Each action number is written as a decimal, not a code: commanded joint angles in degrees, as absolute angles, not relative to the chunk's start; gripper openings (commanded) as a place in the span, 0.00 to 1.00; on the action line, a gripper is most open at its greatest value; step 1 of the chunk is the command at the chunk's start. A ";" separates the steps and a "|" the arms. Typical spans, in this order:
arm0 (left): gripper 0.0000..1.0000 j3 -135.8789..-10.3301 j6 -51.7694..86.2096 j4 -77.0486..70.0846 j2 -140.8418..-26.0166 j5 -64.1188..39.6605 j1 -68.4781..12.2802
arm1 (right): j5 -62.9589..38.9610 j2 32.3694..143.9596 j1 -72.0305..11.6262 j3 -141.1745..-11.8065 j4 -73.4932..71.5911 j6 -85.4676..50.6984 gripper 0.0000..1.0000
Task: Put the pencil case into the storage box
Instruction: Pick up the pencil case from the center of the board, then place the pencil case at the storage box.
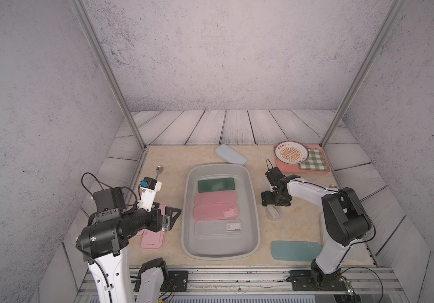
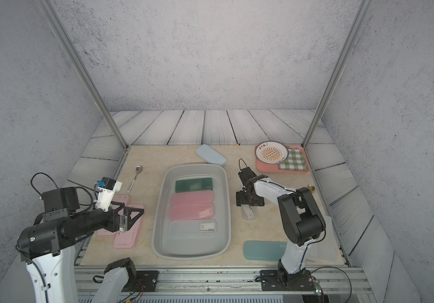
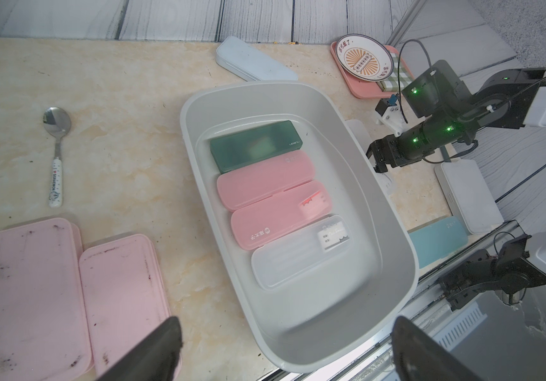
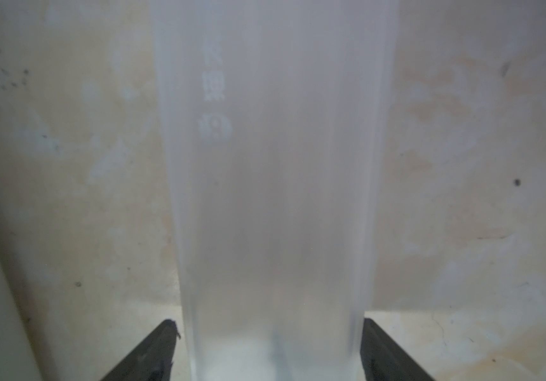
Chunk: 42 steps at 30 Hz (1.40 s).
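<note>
Right end effector [image 4: 269,325] astride a clear pencil case [image 4: 271,165]
It stands open along the long sides of the case, which lies flat between the storage box [image 1: 221,165] and the right edge of the surface [image 1: 171,157]. Left end effector [image 1: 170,217] is wide open and empty.

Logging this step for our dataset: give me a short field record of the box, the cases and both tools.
storage box: mid-table, holding four cases
inside: dark green case, two pink cases, translucent case
target: frosted pencil case, flat on table beside the box
right tool: open, fingers straddling the frosted pencil case, not yet lifted
left tool: open, empty, by the pink trays
also outside: teal case, pale blue case
</note>
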<state>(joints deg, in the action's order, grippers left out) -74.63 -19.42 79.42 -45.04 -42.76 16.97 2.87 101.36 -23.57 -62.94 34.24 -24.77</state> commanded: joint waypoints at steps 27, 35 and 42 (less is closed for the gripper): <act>1.00 -74.25 -19.42 78.85 -44.30 -42.93 16.96 | -4.70 66.40 -29.17 -56.98 41.09 -18.88 0.71; 1.00 -74.17 -17.67 78.11 -44.30 -43.42 17.72 | -2.45 62.91 -44.70 -62.00 39.64 -10.37 0.70; 1.00 -73.94 -15.61 77.00 -44.85 -40.55 18.71 | 1.79 72.64 -56.87 -64.25 34.99 2.46 0.70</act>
